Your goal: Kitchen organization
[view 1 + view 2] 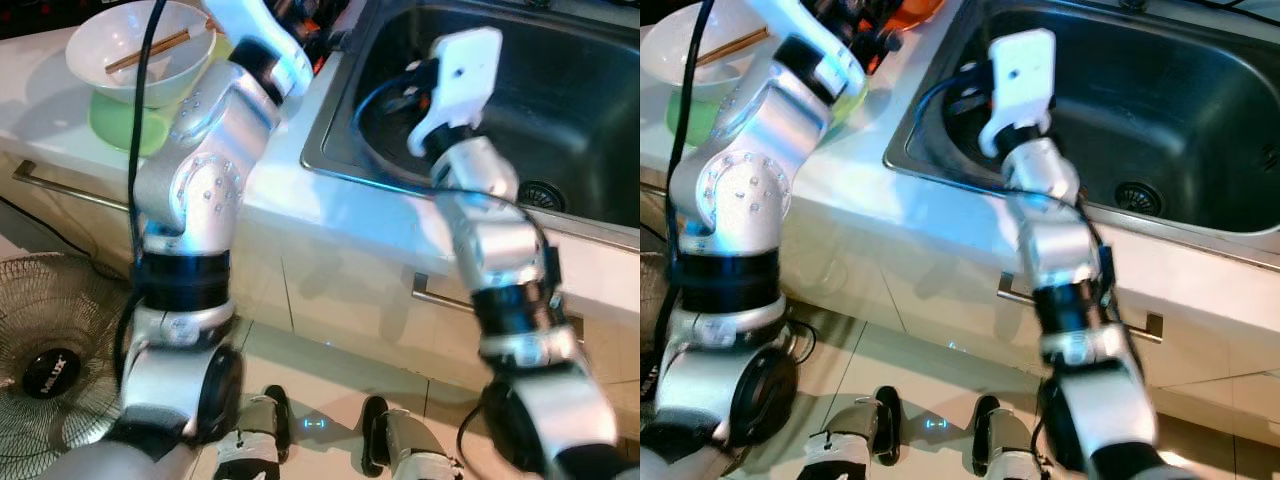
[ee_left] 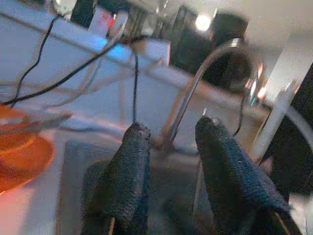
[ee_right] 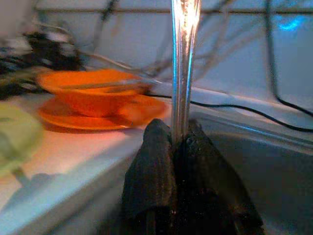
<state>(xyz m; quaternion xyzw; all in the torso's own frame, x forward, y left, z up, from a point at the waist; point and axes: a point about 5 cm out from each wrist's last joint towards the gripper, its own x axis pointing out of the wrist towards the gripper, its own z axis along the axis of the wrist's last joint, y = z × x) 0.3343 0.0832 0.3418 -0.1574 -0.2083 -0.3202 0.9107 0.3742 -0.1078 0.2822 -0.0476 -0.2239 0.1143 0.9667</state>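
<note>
One metal utensil handle (image 3: pixel 185 63), pinched upright between the right gripper (image 3: pixel 181 142) fingers over the sink (image 1: pixel 560 90) at its counter-side edge, likely for depositing. Left gripper (image 2: pixel 168 161): fingers spread, empty, above the counter.

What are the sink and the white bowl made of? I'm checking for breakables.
The sink looks like stainless steel: grey, brushed, with bright reflections on its rim. The white bowl looks like glazed ceramic, smooth and glossy, though it could be hard plastic. Wooden-looking chopsticks lie in it.
</note>
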